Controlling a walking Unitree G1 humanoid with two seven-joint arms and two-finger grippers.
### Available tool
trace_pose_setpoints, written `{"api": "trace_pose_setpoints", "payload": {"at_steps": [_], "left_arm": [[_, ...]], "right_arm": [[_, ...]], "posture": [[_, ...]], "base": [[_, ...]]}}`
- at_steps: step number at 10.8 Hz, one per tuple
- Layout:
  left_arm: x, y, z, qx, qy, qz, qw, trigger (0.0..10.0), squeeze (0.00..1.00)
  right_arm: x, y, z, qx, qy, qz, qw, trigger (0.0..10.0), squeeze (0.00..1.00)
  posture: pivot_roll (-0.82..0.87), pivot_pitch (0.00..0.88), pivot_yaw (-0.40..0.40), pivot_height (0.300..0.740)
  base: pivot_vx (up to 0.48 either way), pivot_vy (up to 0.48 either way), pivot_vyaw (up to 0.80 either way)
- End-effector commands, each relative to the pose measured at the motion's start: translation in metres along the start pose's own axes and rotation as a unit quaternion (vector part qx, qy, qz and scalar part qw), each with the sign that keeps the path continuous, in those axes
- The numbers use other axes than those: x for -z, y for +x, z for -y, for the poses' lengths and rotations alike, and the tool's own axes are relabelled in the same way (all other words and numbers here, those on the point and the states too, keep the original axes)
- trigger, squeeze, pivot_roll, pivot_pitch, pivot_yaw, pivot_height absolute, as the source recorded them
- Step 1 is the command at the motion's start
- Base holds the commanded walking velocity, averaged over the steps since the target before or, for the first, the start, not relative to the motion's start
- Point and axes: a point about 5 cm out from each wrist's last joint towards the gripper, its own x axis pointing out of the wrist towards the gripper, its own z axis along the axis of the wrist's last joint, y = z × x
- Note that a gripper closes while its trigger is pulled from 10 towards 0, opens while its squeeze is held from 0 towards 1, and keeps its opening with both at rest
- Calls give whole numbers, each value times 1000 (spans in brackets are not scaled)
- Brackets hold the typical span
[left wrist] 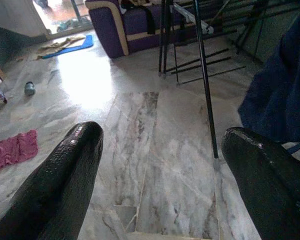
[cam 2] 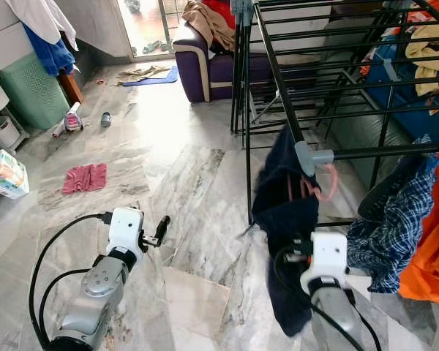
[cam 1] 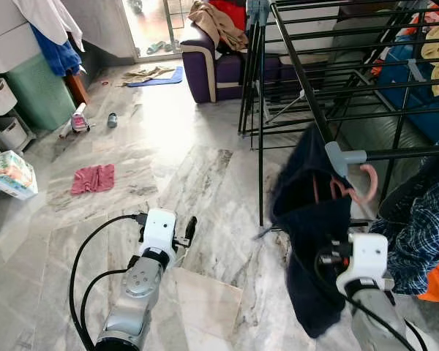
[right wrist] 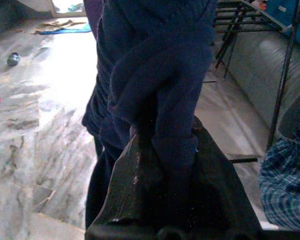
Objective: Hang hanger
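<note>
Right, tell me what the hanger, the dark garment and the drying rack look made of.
Hanger: pink, smooth, glossy, probably plastic. Navy garment: soft, matte, fleece-like cloth that bunches thickly where the right gripper pinches it. Drying rack: thin black tubes, likely painted metal, with grey plastic-looking joints.

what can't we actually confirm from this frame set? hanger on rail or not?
- Pink hanger: hook curls just under the rack rail; the eye views cannot settle whether it rests on it.
- Hanger body: wrapped inside the navy garment.
- Right gripper: fingers closed into navy cloth; whether they pinch the hanger too is covered by fabric.
- Rack's far clothes: cut off by the right edge.
- Left gripper: open, holding nothing.
</note>
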Motion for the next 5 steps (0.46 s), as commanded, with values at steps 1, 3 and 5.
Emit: {"api": "trace_pose_setpoints", "payload": {"at_steps": [1,3,5], "left_arm": [[-3,-2,-5,-8,6,4,1000,10000,0],[-5,-8,-8,-22,4,10,1000,10000,0],[1,-21,-16,-50,5,3,999,10000,0]], "right_arm": [[-15,7,-10,-19,13,31,999,10000,0],[-17,7,-21,-40,26,30,998,10000,0],[-20,14,-38,-83,32,28,996,10000,0]], "posture": [[-93,0,78,740],[-55,0,49,740],[-5,0,6,740]], "base": [[0,0,0],[-289,0,0],[-319,0,0]]}}
